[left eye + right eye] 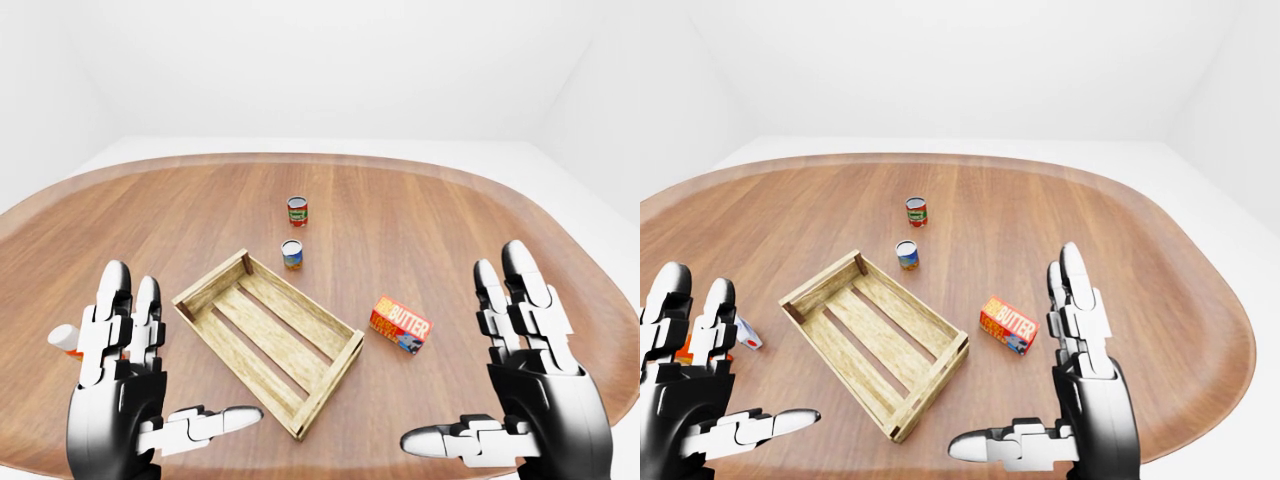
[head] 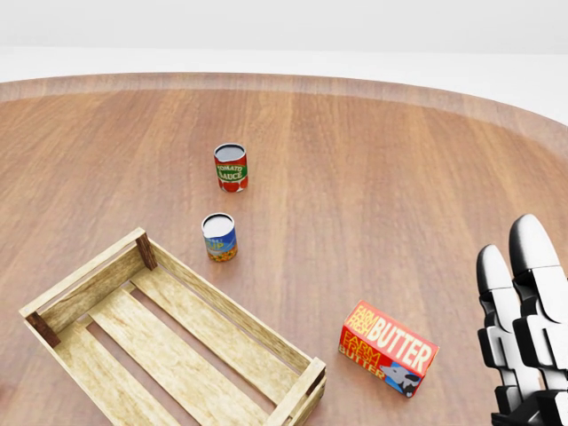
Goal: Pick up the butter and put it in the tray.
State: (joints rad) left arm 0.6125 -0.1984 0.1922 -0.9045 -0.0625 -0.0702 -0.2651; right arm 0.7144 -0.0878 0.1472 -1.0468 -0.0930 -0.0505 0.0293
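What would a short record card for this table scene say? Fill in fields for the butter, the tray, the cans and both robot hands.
butter: red and orange box lying on the table, outside the tray, to its right in the head view
tray: slatted wooden crate, nothing in it
cans: tomato sauce can and blue can, both upright, above the tray in the head view
left robot hand: open, holding nothing
right robot hand: open, holding nothing, away from the butter
task status: butter not yet picked up
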